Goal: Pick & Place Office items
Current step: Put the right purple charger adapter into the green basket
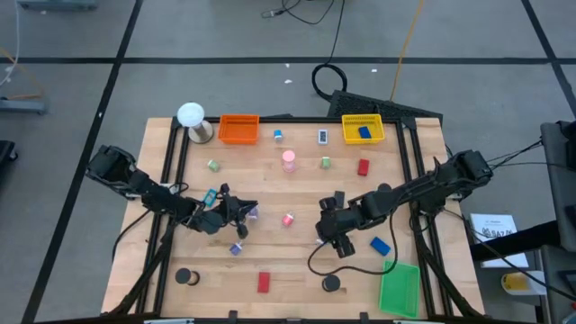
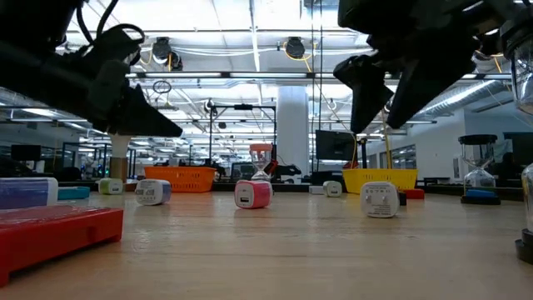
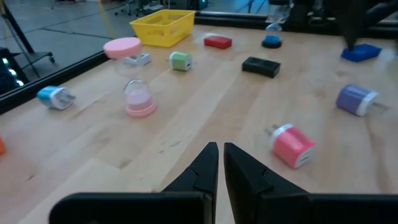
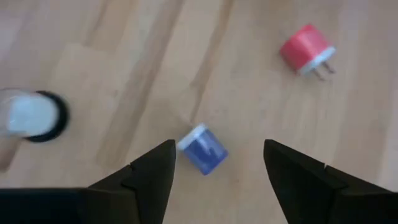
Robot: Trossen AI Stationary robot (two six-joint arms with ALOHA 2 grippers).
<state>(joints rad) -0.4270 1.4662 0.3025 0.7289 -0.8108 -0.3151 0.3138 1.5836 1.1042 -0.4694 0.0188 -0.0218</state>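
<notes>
Ceiling strip lights (image 2: 250, 50) are shining bright and even over my table (image 1: 297, 261), casting soft shadows; the red block (image 2: 50, 233) is blurring up close, and my right wrist view is smearing.

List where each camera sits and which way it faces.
High: overhead, looking straight down on the wooden table; both arms show, with the left gripper and the right gripper.
Low: at table height, facing the room; both arms hang in from above.
Left wrist: behind its shut fingers, facing the yellow mesh tray.
Right wrist: above its open fingers, looking down at a small blue plug cube.
Shared: the yellow tray shows in the high, low and left wrist views.
</notes>
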